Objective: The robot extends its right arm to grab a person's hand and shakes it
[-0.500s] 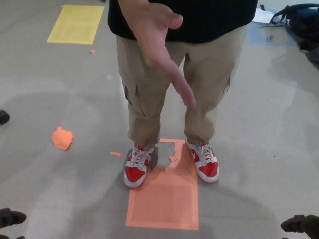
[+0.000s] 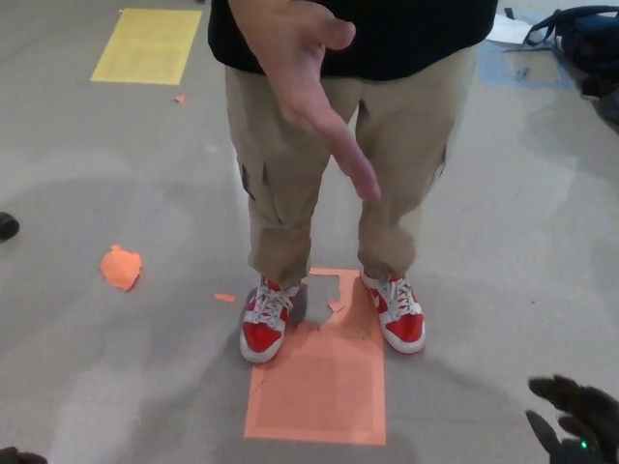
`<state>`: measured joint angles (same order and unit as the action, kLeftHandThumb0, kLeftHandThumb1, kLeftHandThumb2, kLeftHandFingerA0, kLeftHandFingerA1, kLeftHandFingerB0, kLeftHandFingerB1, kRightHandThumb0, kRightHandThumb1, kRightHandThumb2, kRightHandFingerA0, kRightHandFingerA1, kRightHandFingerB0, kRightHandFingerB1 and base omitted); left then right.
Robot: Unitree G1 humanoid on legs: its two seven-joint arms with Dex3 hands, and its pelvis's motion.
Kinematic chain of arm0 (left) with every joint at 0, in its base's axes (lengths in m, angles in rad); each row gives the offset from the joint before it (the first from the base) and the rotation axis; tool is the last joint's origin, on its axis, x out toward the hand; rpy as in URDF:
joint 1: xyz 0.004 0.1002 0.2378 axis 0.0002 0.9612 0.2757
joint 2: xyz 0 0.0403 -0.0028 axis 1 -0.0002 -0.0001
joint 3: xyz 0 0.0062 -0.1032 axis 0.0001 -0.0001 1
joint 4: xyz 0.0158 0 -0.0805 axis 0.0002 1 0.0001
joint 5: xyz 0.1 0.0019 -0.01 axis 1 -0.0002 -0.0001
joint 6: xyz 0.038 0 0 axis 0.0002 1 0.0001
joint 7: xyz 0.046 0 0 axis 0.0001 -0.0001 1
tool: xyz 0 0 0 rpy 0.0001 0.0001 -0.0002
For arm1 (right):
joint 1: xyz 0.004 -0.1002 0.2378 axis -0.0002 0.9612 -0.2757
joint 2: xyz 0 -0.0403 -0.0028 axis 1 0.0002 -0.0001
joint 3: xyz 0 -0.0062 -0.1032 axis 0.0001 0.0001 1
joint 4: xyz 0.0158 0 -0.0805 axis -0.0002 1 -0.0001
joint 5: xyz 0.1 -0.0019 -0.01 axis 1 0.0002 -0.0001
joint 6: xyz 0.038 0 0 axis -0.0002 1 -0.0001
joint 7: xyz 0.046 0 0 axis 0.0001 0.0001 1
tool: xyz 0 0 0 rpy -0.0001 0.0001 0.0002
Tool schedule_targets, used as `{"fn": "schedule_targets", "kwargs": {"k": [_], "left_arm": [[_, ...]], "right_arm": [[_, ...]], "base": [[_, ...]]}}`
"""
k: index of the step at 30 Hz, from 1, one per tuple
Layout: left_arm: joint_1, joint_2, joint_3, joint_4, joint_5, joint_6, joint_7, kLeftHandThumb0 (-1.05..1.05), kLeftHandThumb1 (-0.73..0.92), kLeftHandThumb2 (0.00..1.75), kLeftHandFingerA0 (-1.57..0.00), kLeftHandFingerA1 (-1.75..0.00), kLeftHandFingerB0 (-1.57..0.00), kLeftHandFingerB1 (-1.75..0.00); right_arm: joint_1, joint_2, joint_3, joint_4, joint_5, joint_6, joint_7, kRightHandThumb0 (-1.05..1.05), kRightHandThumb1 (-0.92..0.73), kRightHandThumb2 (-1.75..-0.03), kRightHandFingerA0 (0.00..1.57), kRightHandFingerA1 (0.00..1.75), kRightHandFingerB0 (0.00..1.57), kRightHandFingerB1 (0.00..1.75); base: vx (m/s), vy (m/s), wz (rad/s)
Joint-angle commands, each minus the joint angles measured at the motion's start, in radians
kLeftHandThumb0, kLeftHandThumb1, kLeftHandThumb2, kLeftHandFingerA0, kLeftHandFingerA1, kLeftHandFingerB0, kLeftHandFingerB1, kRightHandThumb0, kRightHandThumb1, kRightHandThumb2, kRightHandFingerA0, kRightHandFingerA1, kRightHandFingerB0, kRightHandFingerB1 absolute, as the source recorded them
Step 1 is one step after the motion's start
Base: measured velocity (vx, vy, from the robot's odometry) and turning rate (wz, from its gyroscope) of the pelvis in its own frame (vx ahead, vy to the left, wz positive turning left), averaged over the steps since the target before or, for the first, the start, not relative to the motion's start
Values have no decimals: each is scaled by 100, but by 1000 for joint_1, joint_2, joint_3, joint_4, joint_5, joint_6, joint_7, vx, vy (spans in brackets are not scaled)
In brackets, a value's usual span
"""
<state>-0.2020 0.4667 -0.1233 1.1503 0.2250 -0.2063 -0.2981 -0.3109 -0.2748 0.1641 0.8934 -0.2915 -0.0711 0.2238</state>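
A person in a black shirt, tan cargo trousers and red-and-white trainers stands facing me. Their open hand (image 2: pixel 309 92) reaches out toward me at top centre, thumb up and fingers pointing down-right. My black right hand (image 2: pixel 575 420) shows at the bottom right corner, fingers spread apart and holding nothing, far below and to the right of the person's hand. Only a dark sliver of my left hand (image 2: pixel 17 455) shows at the bottom left edge.
The person's trainers (image 2: pixel 263 327) stand at the top of an orange floor patch (image 2: pixel 319 382). A yellow floor patch (image 2: pixel 145 46) lies far left. Orange scraps (image 2: pixel 120 267) dot the grey floor. A dark bag (image 2: pixel 585 43) sits at top right.
My right hand has risen further into view at the bottom right with its fingers spread. My left hand has dropped almost out of view. The person's hand barely moved.
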Motion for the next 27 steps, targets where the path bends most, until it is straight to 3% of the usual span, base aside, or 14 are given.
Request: {"fn": "schedule_targets", "kwargs": {"k": [1, 2, 3, 6, 7, 8, 9, 11, 12, 13, 15, 17, 20, 27], "left_arm": [[38, 11, 0, 23, 1, -51, -5, -33, 61, 114, -1, -48, 0, -46], [38, 12, -4, 22, 5, -49, -3, -33, 60, 113, -1, -48, 0, -46], [38, 10, 0, 18, 1, -41, -5, -73, 73, 103, -5, -42, -9, -38], [39, 15, -3, 11, 6, -41, 3, -68, 73, 104, -10, -44, -3, -39], [37, 16, -5, 11, 9, -37, 7, -73, 74, 103, -12, -45, -4, -39], [37, 16, -5, 12, 10, -36, 7, -73, 74, 103, -12, -45, -4, -39], [39, 17, -3, 10, 9, -41, 12, -34, 60, 113, -1, -48, 0, -46], [42, 19, -2, 8, 6, -53, 5, -33, 61, 113, 0, -48, 0, -47], [41, 18, 0, 10, 3, -57, 1, -33, 62, 114, 0, -47, 0, -46], [37, 17, 7, 16, -5, -59, -8, -34, 61, 113, 0, -47, 0, -47], [33, 17, 12, 19, -11, -52, -18, -71, 73, 103, -13, -46, 0, -38], [33, 16, 14, 17, -14, -44, -18, -71, 73, 103, -6, -43, -3, -37], [26, 15, 23, 20, -25, -42, -31, -69, 72, 103, -3, -42, -6, -37], [28, 22, 23, 10, -23, -59, -27, -70, 74, 104, -5, -43, -5, -38]], "right_arm": [[191, -35, -7, -770, -73, 217, 26, -89, -82, -113, 0, 17, 0, 11], [193, -34, -8, -833, -82, 250, 41, -90, -82, -113, 0, 17, 0, 10], [179, -38, -6, -924, -103, 298, 71, -91, -83, -114, 0, 18, 0, 9], [108, -32, 7, -1162, -181, 427, 154, -82, -77, -111, 0, 27, 0, 15], [86, -25, 13, -1201, -198, 453, 167, -78, -92, -70, 0, 26, 0, 6], [81, -24, 15, -1215, -204, 465, 172, -78, -92, -70, 0, 26, 0, 6], [46, -20, 24, -1247, -212, 499, 194, -83, -78, -111, 0, 24, 0, 13], [2, -14, 34, -1284, -213, 521, 214, -85, -78, -112, 0, 24, 0, 12], [-16, -15, 40, -1287, -220, 529, 223, -81, -92, -70, 0, 23, 0, 1], [-53, -17, 51, -1286, -229, 539, 238, -85, -77, -112, 0, 25, 0, 13], [-112, -24, 76, -1291, -267, 575, 278, -86, -79, -114, 0, 23, 0, 12], [-162, -23, 92, -1291, -275, 608, 300, -82, -92, -66, 0, 24, 0, 3], [-263, -10, 125, -1241, -295, 639, 317, -86, -75, -112, 0, 22, 0, 12], [-402, 6, 181, -1148, -311, 673, 324, -88, -74, -113, 0, 23, 0, 11]], "base": [[0, 0, 0], [0, 0, 0], [0, 0, 0], [0, 0, 0], [0, 0, 0], [0, 0, 0], [0, 0, 0], [0, 0, 0], [0, 0, 0], [0, 0, 0], [0, 0, 0], [0, 0, 0], [0, 0, 0], [0, 0, 0]]}}
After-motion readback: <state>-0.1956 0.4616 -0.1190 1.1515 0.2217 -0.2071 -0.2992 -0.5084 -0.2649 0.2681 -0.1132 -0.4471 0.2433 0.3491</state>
